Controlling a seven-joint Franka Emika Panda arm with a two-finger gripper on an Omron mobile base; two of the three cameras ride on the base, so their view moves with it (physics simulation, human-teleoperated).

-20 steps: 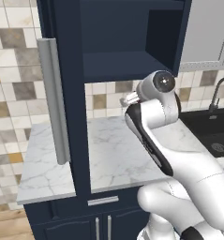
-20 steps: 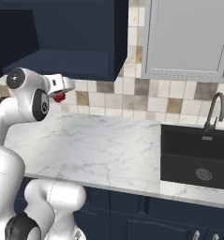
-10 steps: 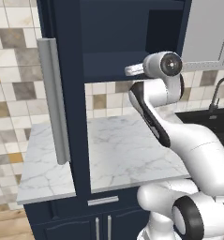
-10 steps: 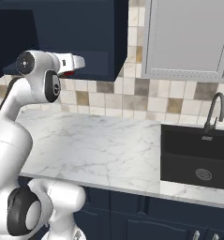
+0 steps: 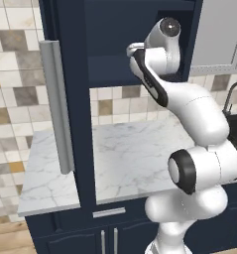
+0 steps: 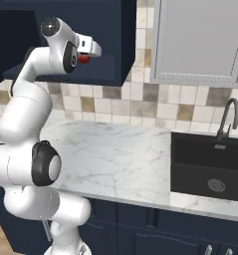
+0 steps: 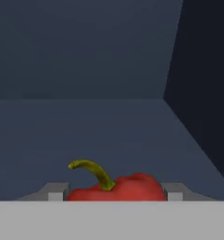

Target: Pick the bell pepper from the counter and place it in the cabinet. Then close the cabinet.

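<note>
Inside the open dark navy wall cabinet (image 7: 108,56), just over its shelf floor, the small glossy red bell pepper (image 7: 117,188) is clamped between the closed-in fingers of the white two-finger gripper (image 7: 115,192). A good placement is judged to need lowering until the pepper rests, then release, well clear of the right inner wall

Kitchen wall: backsplash (image 6: 140,107) of square tiles in beige, grey, cream and tan | Upper right: light grey wall cabinet (image 6: 200,40) with panelled doors | Right: black sink (image 6: 210,167) under a dark curved faucet (image 6: 226,117) | Below: navy base cabinets (image 5: 107,228), silver handles | Lower left corner: wood-plank floor (image 5: 6,242) | Light: soft, even
</note>
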